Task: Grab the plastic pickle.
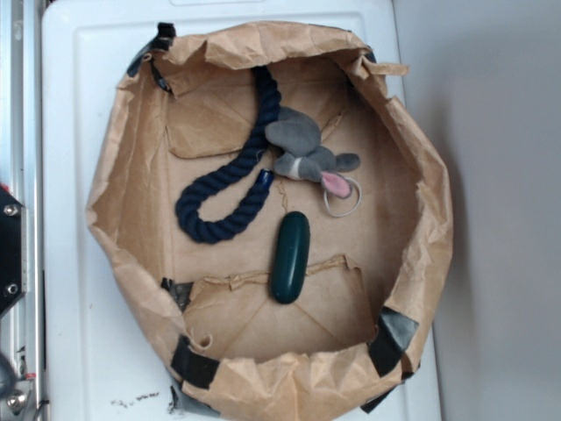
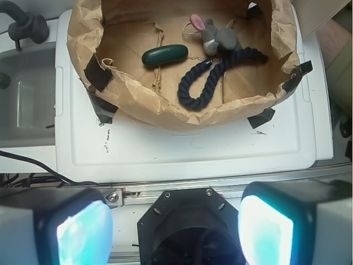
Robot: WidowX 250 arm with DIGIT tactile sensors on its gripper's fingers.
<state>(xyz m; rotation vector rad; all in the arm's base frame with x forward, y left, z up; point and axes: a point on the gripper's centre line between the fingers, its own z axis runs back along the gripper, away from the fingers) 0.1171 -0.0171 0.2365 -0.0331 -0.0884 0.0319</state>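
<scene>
We see plastic pickle [image 1: 290, 257] lying flat on floor of brown paper bag tray [image 1: 131, 184], just below grey plush mouse [image 1: 302, 149], beside navy rope [image 1: 230, 189]. Our tool [image 2: 175, 229] spread wide, empty, back over white counter [image 2: 182, 146] edge, well apart from pickle.

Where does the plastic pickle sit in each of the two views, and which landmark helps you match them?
Exterior: the pickle lies upright, just below centre, on the paper bin's floor.
Wrist: the pickle lies sideways near the top, left of centre.
Shared landmark: the navy rope, beside the pickle in both views.
</scene>
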